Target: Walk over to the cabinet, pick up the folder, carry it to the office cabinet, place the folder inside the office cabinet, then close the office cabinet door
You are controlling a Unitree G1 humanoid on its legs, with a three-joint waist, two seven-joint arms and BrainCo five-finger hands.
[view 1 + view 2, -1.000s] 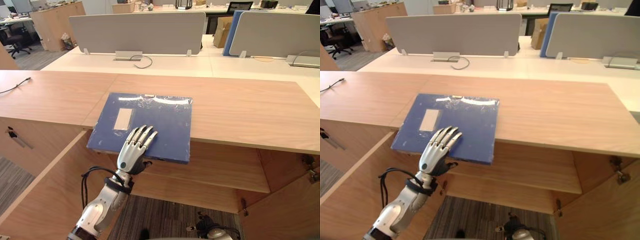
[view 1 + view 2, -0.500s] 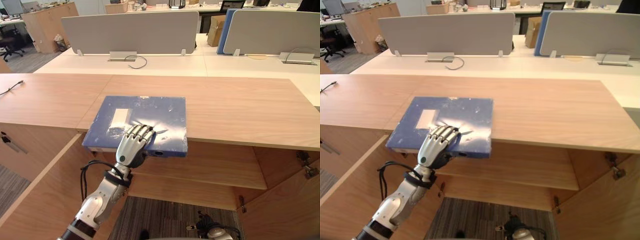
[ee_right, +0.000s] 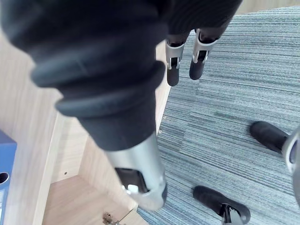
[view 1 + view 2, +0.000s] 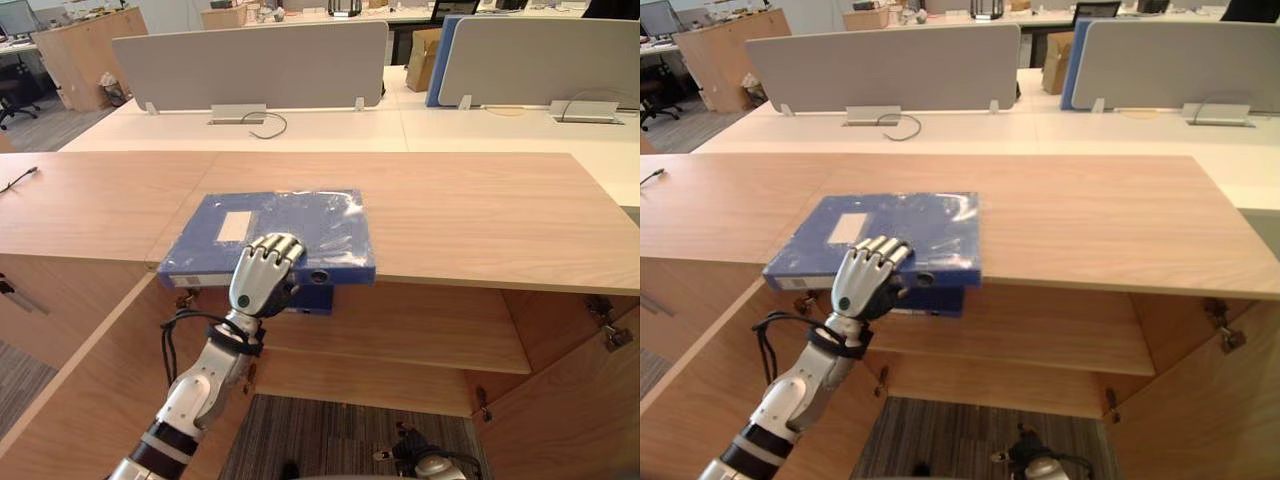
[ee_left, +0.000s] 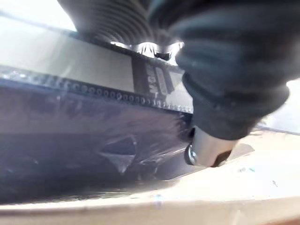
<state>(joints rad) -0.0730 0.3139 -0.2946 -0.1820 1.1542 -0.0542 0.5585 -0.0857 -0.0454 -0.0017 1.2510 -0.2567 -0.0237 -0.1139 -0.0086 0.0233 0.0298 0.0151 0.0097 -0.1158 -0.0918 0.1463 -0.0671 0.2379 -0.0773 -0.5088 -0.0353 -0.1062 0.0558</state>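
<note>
At the front edge of the wooden cabinet top (image 4: 480, 215), left hand (image 4: 262, 272) clamps the flat blue folder (image 4: 300, 215), thumb apparently underneath; right hand (image 3: 140, 180) hangs loose-fingered.

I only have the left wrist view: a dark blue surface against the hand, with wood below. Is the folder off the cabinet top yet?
Observer: No. The blue lever-arch folder lies flat on the light wooden cabinet top, with its near spine edge sticking out past the front.
Operator: Where is my left hand on it?
Observer: The left hand has its fingers curled over that near edge, just left of the round spine hole.
Operator: And the right hand?
Observer: The right hand hangs low over the grey carpet, its fingers relaxed and holding nothing.
</note>
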